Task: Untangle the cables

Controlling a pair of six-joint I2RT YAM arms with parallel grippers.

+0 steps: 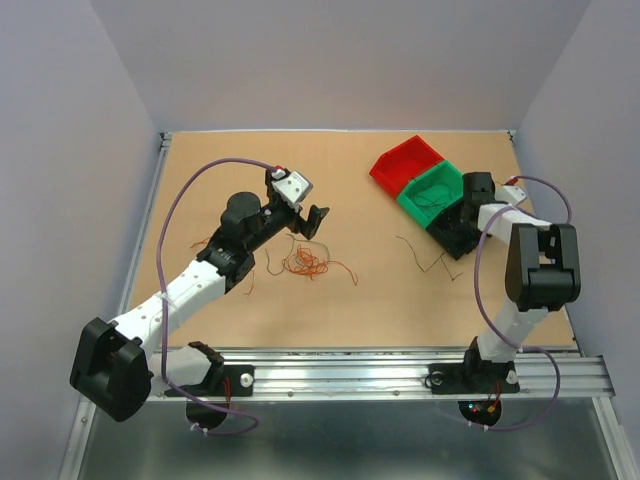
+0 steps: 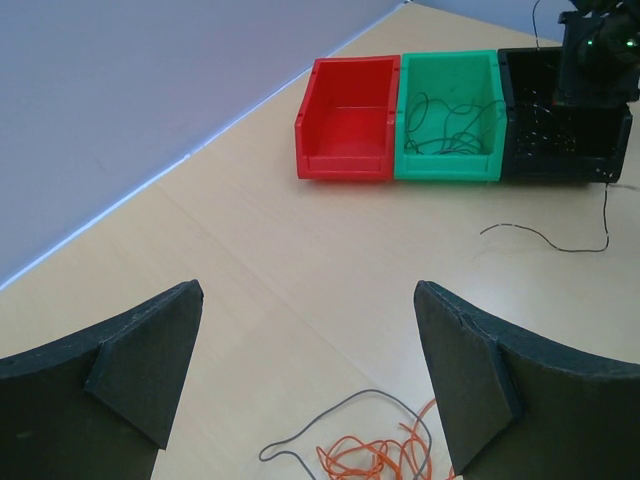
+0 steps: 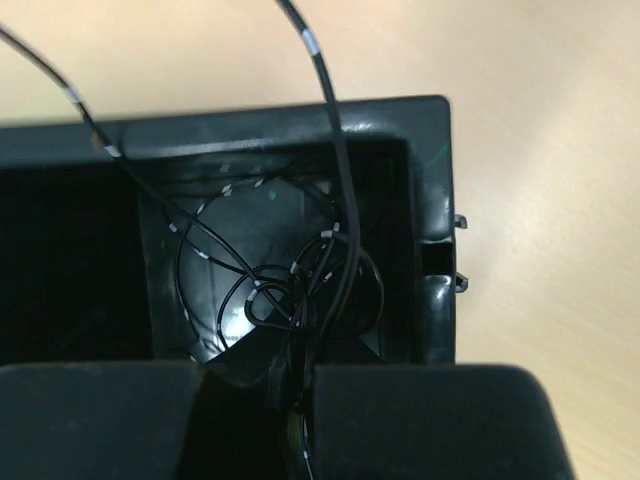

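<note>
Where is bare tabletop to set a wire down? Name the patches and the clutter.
Free: wooden tabletop between the tangle of thin orange-red wires and the red plastic bin; also the near strip along the metal rail. Crowded: around that tangle, and before the green plastic bin and black plastic bin, where loose thin dark wires lie.

We see a red bin point(image 2: 345, 165), a green bin point(image 2: 446, 166) and a black bin point(image 2: 552, 166) touching in a row near the worktop's point(image 1: 380, 300) far right corner, black nearest the right edge.
</note>
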